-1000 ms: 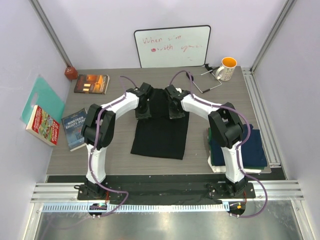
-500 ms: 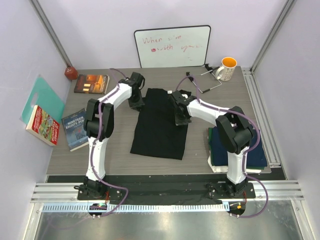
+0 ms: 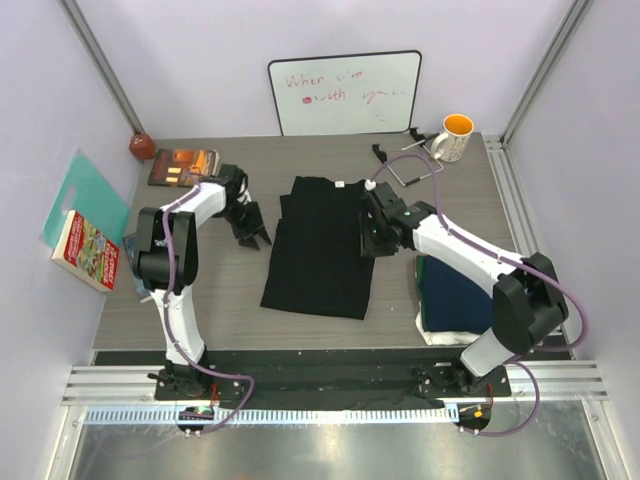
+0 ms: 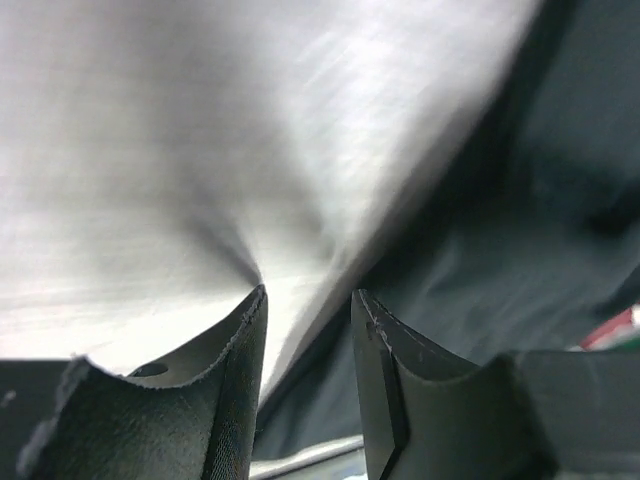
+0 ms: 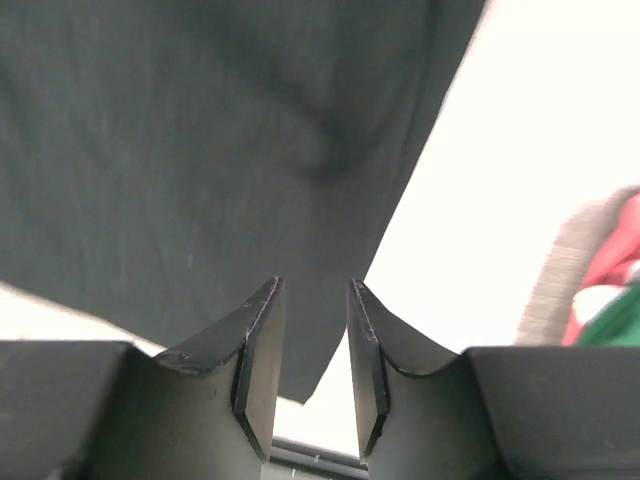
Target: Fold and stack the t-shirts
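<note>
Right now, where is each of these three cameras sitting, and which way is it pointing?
Top external: above and behind the bases, looking down on the table; the left arm and right arm show whole.
Left wrist: on the left arm, looking past the left gripper at bare tabletop and one edge of the black t-shirt.
Right wrist: on the right arm, looking past the right gripper at its other edge.
Shared: both wrist views see that shirt.

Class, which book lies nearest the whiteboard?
The dark book with the orange cover, at the far left; the others sit nearer the arm bases, and the red one is off the tabletop.
</note>
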